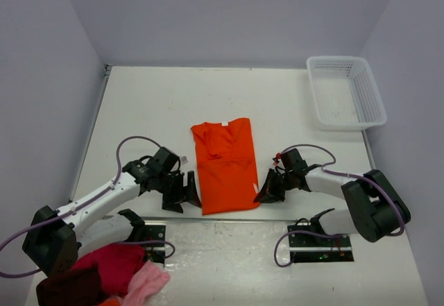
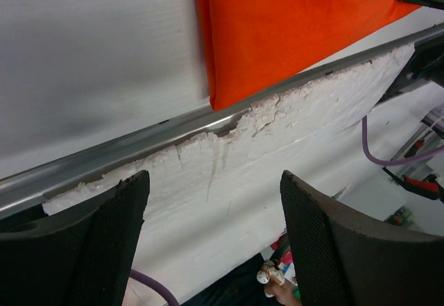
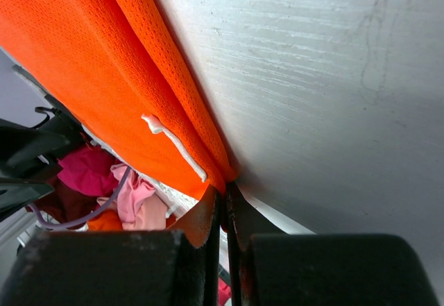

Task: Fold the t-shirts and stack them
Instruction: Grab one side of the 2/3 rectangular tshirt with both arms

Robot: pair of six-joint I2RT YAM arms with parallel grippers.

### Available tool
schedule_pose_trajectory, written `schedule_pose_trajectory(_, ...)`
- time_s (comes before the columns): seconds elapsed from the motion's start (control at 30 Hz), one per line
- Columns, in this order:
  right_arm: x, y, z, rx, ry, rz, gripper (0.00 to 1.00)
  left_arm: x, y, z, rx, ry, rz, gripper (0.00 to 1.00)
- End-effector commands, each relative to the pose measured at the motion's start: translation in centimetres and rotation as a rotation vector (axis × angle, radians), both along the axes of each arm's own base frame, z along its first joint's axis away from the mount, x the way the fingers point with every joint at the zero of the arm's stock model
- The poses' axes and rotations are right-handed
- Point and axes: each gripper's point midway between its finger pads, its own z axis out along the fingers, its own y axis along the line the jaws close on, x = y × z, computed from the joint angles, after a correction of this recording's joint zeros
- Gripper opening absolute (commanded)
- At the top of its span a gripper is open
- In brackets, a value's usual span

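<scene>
White tabletop [image 1: 152, 112] between pale grey walls. Right gripper [image 3: 223, 198] has its fingers pressed together, pinching the near right edge of a folded bright orange cloth t-shirt [image 1: 223, 171] lying flat mid-table. Left gripper [image 1: 187, 195], fingers spread, is just beside the shirt's near left corner. White plastic mesh basket [image 1: 345, 91] sits at the far right; a red and pink clothes pile [image 1: 114, 271] lies near left.

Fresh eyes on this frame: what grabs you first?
The bright orange t-shirt, folded into a long strip mid-table, stands out between the two arms. The right gripper is shut on its near right corner, and the left gripper is open beside its near left corner. A heap of red and pink clothes sits by the left arm's base, and a white basket at the far right.
</scene>
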Motion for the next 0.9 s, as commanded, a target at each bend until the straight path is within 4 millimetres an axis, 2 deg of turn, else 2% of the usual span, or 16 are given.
schedule_pose_trajectory(0.0,0.2,-1.9,-2.2,-0.134,-0.025,-0.007,0.00,0.0,-2.7,1.0,-0.203,-0.018,-0.003,0.77)
schedule_pose_trajectory(0.07,0.1,-1.8,-2.2,-0.130,-0.026,-0.003,0.00,-0.6,-3.0,0.2,-0.238,0.007,0.004,0.77)
schedule_pose_trajectory(0.2,0.2,-1.8,-2.1,-0.125,-0.025,0.000,0.00,0.0,-3.1,-0.9,-0.238,-0.007,0.037,0.73)
schedule_pose_trajectory(0.5,0.3,-1.6,-1.7,-0.113,-0.043,0.006,0.00,3.0,-2.7,-3.1,-0.135,-0.092,0.113,0.57)
schedule_pose_trajectory(0.63,0.3,-1.7,-1.7,-0.116,-0.043,0.005,0.00,2.9,-2.6,-4.1,-0.101,-0.077,0.124,0.54)
schedule_pose_trajectory(0.87,0.3,-1.7,-1.7,-0.116,-0.044,0.000,0.00,2.0,-3.0,-5.1,-0.095,-0.036,0.129,0.54)
